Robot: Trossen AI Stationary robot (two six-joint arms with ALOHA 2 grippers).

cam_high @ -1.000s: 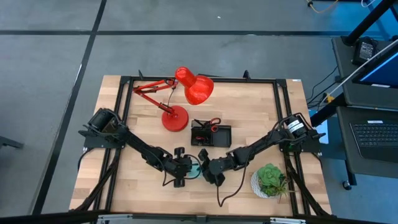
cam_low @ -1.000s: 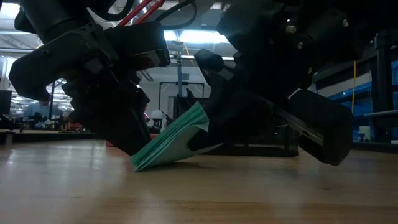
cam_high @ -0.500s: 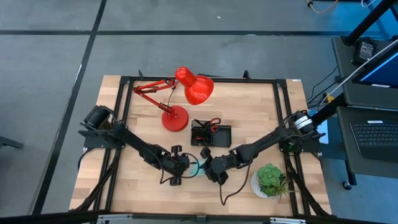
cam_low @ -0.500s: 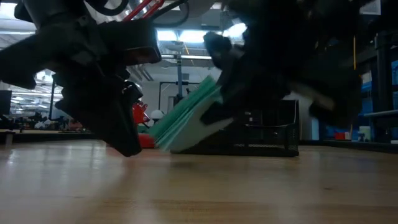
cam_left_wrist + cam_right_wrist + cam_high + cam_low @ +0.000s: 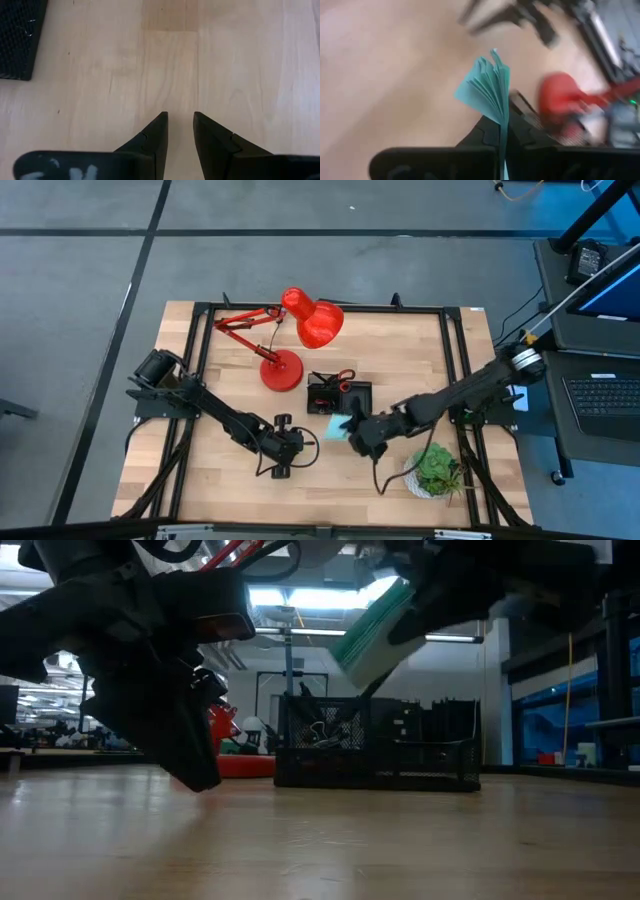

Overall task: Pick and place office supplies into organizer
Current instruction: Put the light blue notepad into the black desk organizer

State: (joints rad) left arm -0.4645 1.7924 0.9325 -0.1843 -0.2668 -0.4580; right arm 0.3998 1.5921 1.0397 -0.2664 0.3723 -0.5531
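Transport step, as we read it: right hand (image 5: 347,430) is clamped on one teal sticky-note pad (image 5: 336,426), pages fanning out past the closed fingers (image 5: 487,131) in the right wrist view. Pad is lifted clear of the bench (image 5: 220,380) and hangs just at 6 o'clock of the organizer (image 5: 339,397), near its front wall.

Left hand (image 5: 179,131) sits low over bare wood at 8 o'clock from the organizer, fingers a narrow gap apart, holding nothing.

Next move, we judge: carry the pad toward 12 o'clock, over a free compartment, lower, then release; loose pages may snag the mesh wall.

Count: 1 pad, 1 organizer, 1 pair of red-handled scissors (image 5: 343,376) already inside at its 12 o'clock edge; other contents too small to tell. Also 1 red lamp (image 5: 300,330) and 1 potted plant (image 5: 435,467), not part of the job.
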